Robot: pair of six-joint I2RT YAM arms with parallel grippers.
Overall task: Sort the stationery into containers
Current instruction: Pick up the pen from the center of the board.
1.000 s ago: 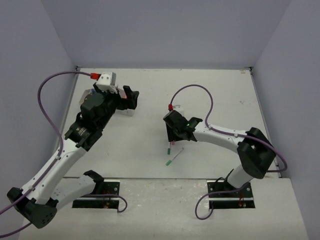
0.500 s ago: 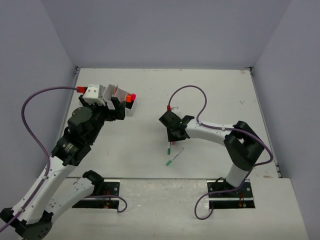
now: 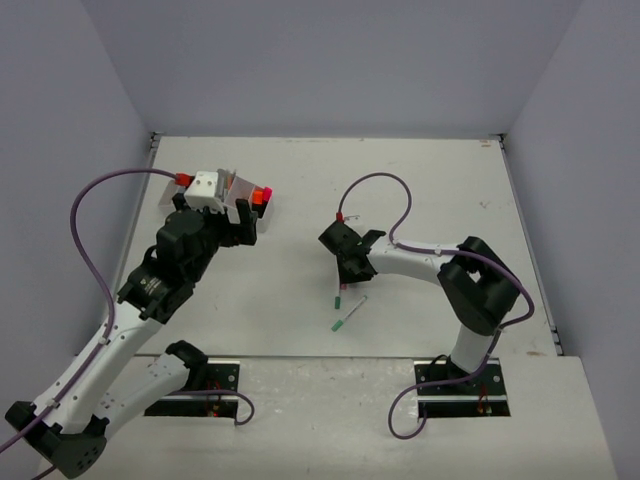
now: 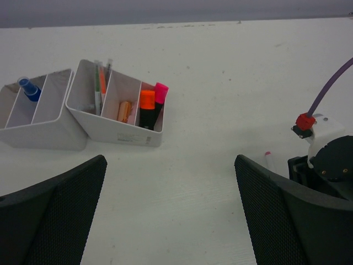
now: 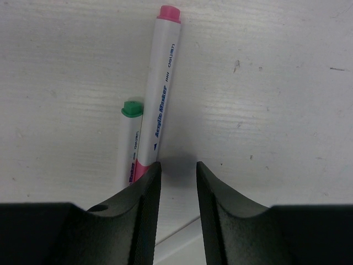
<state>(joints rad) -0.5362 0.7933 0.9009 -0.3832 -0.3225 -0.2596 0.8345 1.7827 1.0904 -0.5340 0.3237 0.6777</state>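
Pointing away from claw (image 5: 177,174), seemingly: pink marker (image 5: 163,83).

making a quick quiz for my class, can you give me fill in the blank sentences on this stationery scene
The bottle in the white organiser has a ___ cap. Beside the orange highlighter stands a ___ one. The pink-capped marker lies next to a second marker with a ___ cap. The left hand is ___, holding nothing.
Missing words: blue, pink, green, open.
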